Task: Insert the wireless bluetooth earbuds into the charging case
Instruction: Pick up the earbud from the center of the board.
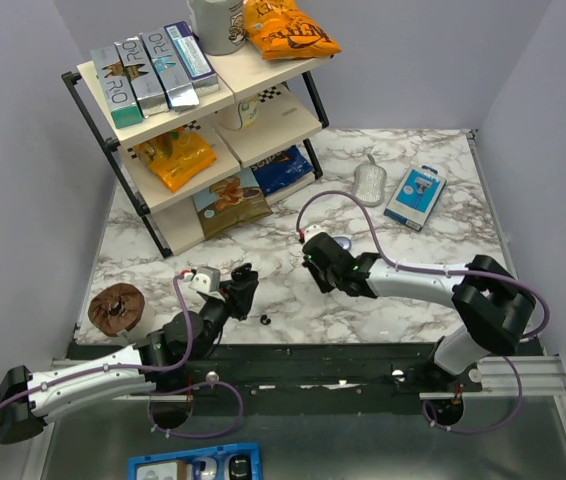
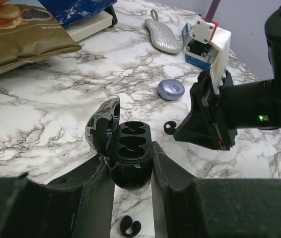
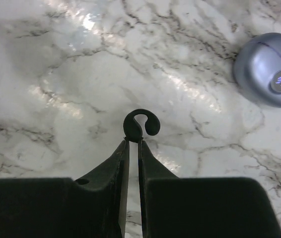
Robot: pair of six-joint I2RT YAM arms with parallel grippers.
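While the left fingers (image 2: 93,186) clamp the open case (image 2: 132,148), both wells empty, the right fingers (image 3: 116,171), nearly closed, pinch one bud (image 3: 140,124) on the surface (image 3: 56,74) and the other bud (image 2: 129,226) lies loose beside the case, so neither is in yet.

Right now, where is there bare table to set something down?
Free: the marble between the blue box and the right arm, and the near strip below that arm. Crowded: the middle, where the left fingers grip the open charging case beside a loose earbud, the right fingers pinch the other earbud, lavender puck close by.
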